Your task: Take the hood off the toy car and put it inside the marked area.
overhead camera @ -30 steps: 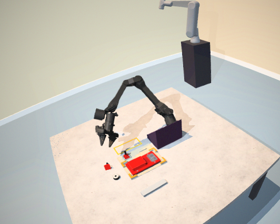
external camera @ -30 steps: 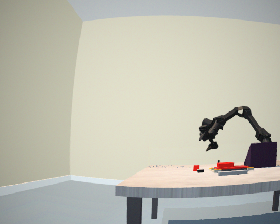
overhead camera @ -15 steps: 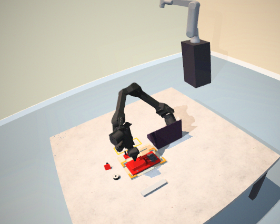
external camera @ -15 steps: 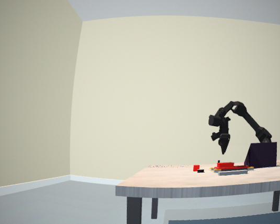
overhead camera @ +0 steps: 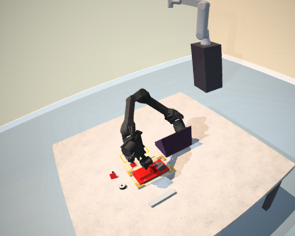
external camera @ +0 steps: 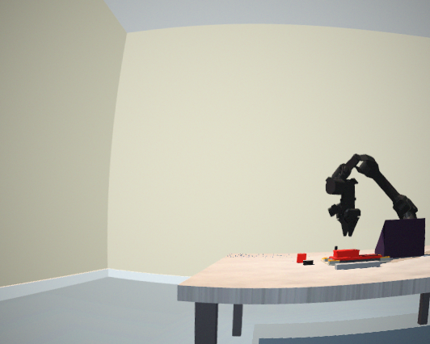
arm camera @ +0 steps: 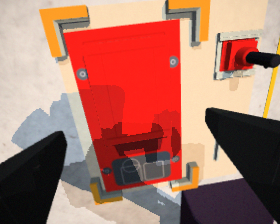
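Observation:
The toy car [overhead camera: 153, 175] [external camera: 371, 257] [arm camera: 174, 100] is red and lies on a beige board [arm camera: 198, 85] between orange corner brackets. Its hood [overhead camera: 143, 174] [external camera: 346, 253] [arm camera: 126, 90] is the raised red block on the end farther from the purple block, and it sits on the car. The marked area is a yellow outline [overhead camera: 123, 158] [arm camera: 270, 85] beside the board, partly hidden by the arm in the top view. My gripper [overhead camera: 145, 165] [external camera: 347, 234] [arm camera: 137, 125] is open and empty, pointing down above the car, touching nothing. In the wrist view its fingertips are on either side of the car.
A red knobbed piece [arm camera: 233, 56] [overhead camera: 133, 164] sits in the board. Another red piece [overhead camera: 113, 175] [external camera: 301, 258] and a small wheel [overhead camera: 122, 186] [external camera: 308, 262] lie nearby. A pale bar [overhead camera: 162, 198] [external camera: 357, 266] lies before the car. A purple block [overhead camera: 177, 141] [external camera: 403, 236] [arm camera: 216, 205] stands by the arm's base.

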Robot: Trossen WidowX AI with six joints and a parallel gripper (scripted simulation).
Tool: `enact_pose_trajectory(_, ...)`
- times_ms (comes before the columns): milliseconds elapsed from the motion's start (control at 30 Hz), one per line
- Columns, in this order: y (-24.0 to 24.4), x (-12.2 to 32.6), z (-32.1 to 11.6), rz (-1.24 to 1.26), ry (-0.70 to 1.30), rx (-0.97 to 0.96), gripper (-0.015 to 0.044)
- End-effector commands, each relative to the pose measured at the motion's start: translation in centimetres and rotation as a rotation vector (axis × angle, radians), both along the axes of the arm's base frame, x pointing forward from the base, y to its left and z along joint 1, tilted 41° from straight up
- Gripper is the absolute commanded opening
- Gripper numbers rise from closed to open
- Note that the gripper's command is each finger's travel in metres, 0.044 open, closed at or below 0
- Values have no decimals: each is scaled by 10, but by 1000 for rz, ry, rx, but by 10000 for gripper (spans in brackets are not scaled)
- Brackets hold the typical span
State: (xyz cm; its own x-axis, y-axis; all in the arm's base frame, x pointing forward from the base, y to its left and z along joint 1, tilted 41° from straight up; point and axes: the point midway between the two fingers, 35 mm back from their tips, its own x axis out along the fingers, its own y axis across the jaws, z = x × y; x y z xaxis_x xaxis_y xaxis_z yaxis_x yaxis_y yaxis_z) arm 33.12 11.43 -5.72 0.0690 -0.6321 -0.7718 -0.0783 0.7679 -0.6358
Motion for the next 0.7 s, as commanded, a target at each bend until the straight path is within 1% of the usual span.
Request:
enact_pose_trajectory(0,-3,1,-3,3,1,-4,440)
enact_pose_trajectory(667,-13,3,-14,3,0,-4,440)
